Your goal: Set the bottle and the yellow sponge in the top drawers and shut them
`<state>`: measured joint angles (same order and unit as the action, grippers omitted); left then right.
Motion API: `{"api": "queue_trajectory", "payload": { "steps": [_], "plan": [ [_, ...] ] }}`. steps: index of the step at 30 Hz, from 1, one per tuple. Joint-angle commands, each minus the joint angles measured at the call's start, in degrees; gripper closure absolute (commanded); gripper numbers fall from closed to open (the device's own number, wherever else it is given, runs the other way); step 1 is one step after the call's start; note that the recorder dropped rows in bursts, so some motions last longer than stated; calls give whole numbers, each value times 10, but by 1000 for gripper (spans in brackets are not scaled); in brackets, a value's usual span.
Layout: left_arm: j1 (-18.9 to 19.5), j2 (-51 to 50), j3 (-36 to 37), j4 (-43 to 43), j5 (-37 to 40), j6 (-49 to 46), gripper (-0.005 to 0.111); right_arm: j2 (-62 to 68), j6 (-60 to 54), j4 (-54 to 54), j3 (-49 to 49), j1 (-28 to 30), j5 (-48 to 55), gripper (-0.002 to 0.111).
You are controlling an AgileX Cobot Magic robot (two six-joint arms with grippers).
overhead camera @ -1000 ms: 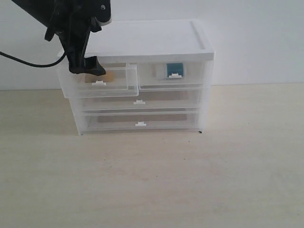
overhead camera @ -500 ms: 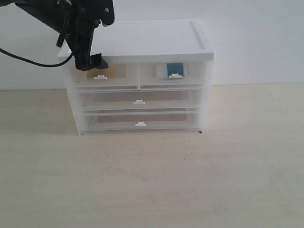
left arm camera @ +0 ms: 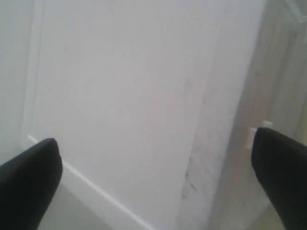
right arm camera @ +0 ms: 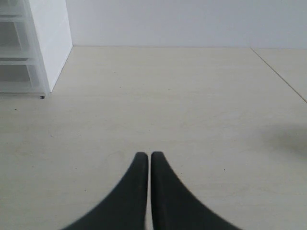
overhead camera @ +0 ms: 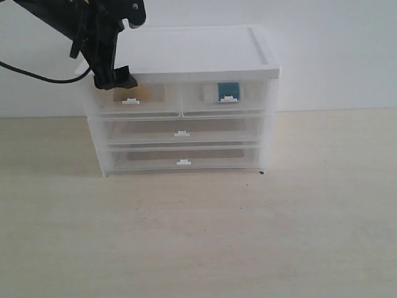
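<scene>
Both top drawers sit flush in the white cabinet [overhead camera: 186,53]. Behind the translucent front of the left top drawer [overhead camera: 111,104] a dim yellow-brown shape shows, the yellow sponge [overhead camera: 146,94]. The bottle [overhead camera: 227,90] shows its teal label through the right top drawer [overhead camera: 248,102]. My left gripper [overhead camera: 115,81] hangs at the upper left corner of the left drawer's front. In the left wrist view it [left arm camera: 156,177] is open wide over the cabinet's top edge, nothing between its fingers [left arm camera: 29,177]. My right gripper [right arm camera: 146,155] is shut and empty over bare table, outside the exterior view.
Two full-width drawers [overhead camera: 182,133] sit shut below the top pair. The cabinet stands against a white wall on a pale wooden table [overhead camera: 198,236]. In the right wrist view the cabinet's side [right arm camera: 48,43] stands far off from the shut fingers. A black cable [overhead camera: 37,77] trails from the left arm.
The left top drawer, pulled out a second ago, has slid back flush with the cabinet. My left gripper moved in with it, then shifted slightly up. The right gripper stayed still.
</scene>
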<state>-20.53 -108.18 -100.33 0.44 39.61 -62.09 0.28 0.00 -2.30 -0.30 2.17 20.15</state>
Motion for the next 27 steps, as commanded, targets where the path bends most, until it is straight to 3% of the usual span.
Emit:
{"api": "queue_trajectory", "payload": {
  "steps": [1,5,7,8,20,27],
  "plan": [
    [0,45,-3,5,128,8,11,-3,0,1,3,1,-6,108],
    [0,75,-3,5,203,77,58,-3,0,1,3,1,-6,108],
    [0,86,-3,5,261,89,93,-3,0,1,3,1,-6,108],
    [0,92,-3,5,304,91,101,-3,0,1,3,1,-6,108],
    [0,211,51,133,304,541,102,-3,0,1,3,1,-6,108],
    [0,307,143,159,278,621,102,-3,0,1,3,1,-6,108]
  ]
}}
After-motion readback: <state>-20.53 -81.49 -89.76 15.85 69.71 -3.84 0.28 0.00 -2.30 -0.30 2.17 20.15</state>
